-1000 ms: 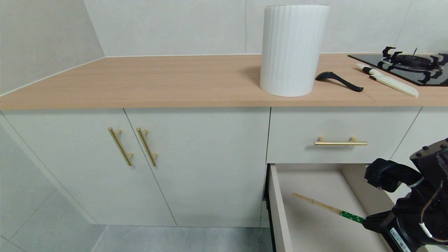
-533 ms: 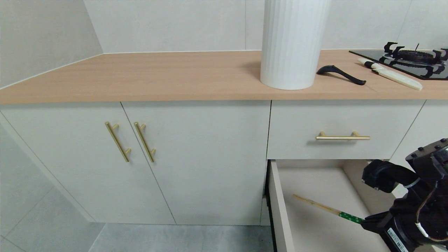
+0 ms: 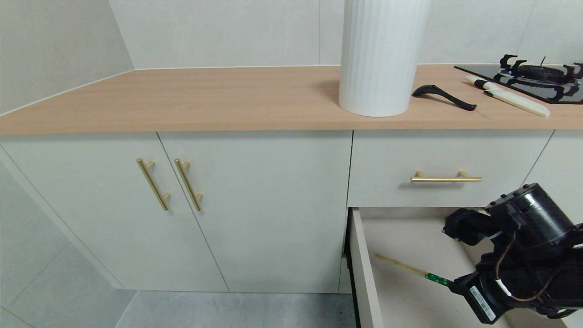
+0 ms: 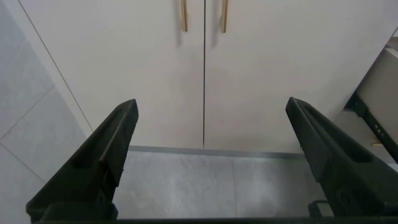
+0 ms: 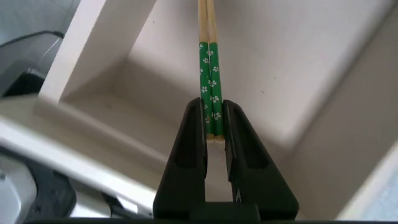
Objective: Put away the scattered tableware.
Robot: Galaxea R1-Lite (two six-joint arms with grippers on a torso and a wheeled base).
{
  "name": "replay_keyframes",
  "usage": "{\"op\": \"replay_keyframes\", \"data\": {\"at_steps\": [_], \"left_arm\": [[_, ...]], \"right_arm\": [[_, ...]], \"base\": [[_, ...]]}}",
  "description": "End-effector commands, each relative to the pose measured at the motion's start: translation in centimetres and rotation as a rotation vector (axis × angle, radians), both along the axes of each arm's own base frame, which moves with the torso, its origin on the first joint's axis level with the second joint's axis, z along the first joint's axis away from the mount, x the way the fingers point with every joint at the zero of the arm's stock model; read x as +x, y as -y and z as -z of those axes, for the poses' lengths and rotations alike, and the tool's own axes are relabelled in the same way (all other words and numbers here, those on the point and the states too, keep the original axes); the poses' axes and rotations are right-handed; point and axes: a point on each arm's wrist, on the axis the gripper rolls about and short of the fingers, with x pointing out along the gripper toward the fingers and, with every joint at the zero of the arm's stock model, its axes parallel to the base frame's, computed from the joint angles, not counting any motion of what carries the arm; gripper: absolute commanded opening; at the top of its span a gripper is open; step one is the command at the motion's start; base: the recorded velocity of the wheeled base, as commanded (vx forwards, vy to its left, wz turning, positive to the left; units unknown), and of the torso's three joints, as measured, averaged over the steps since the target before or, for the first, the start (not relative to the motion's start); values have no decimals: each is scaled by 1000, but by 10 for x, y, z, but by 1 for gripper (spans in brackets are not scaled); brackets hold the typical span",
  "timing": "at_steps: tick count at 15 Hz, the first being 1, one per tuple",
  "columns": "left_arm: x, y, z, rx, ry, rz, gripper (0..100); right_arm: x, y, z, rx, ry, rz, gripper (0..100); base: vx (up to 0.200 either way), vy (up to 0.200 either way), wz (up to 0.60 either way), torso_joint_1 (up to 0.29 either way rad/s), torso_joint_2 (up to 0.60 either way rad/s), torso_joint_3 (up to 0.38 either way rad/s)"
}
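The right gripper hangs low over the open drawer. Its jaws are pinched on the green-patterned end of the chopsticks, which slant into the drawer; their tips may touch its floor. The left gripper faces the cabinet doors, jaws wide. Since half a second ago the right arm has shifted left, taking the chopsticks along.

No legible text or numbers — only a barcode sticker, print too small
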Motion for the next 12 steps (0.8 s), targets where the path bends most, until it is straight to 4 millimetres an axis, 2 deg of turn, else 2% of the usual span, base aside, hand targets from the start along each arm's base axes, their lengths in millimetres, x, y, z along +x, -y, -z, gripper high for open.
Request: {"op": "replay_keyframes", "data": {"at_steps": [1, 6, 12], "left_arm": [[0, 0, 0, 0, 0, 0, 100], [0, 0, 0, 0, 0, 0, 100], [0, 0, 0, 0, 0, 0, 100]], "right_arm": [[17, -10, 18, -4, -44, 33, 0], [61, -34, 36, 122, 51, 290, 0], [83, -39, 46, 164, 37, 380, 0]], "base": [[0, 0, 0, 0, 0, 0], [0, 0, 0, 0, 0, 0], [0, 0, 0, 0, 0, 0]]}}
